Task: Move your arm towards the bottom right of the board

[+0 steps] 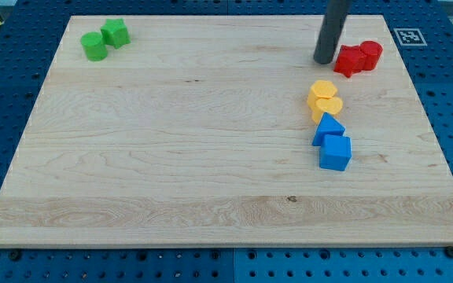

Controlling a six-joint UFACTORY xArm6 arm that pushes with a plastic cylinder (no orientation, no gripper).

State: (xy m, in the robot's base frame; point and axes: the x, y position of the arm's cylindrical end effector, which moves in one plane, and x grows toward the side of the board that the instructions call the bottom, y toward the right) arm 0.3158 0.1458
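Counting the blocks on the bench (pixel 171 157) gives eight, in four pairs of one colour each. Two green ones sit touching at the view's top left: a green cylinder (pixel 94 47) and, just to its right, a green block (pixel 116 32) of faceted shape. Two red ones touch at the view's top right: a red block (pixel 350 60) of irregular shape and a red cylinder (pixel 370 53). Below them, two yellow pieces are pressed together, a yellow hexagonal block (pixel 322 92) above a yellow heart-shaped block. Touching those from below come a blue triangular block (pixel 328 129) and a blue cube (pixel 336 152), so yellow and blue form one column running down the view's right side.

The tool is a plain dark rod with no jaws to widen or narrow, and it holds nothing. Its long axis runs nearly upright, leaning slightly toward the view's top right, where it leaves the frame. My tip (pixel 323 60) rests on the bench near the view's top right, just beside the red block's left side and above the yellow pair, well apart from the green pair.
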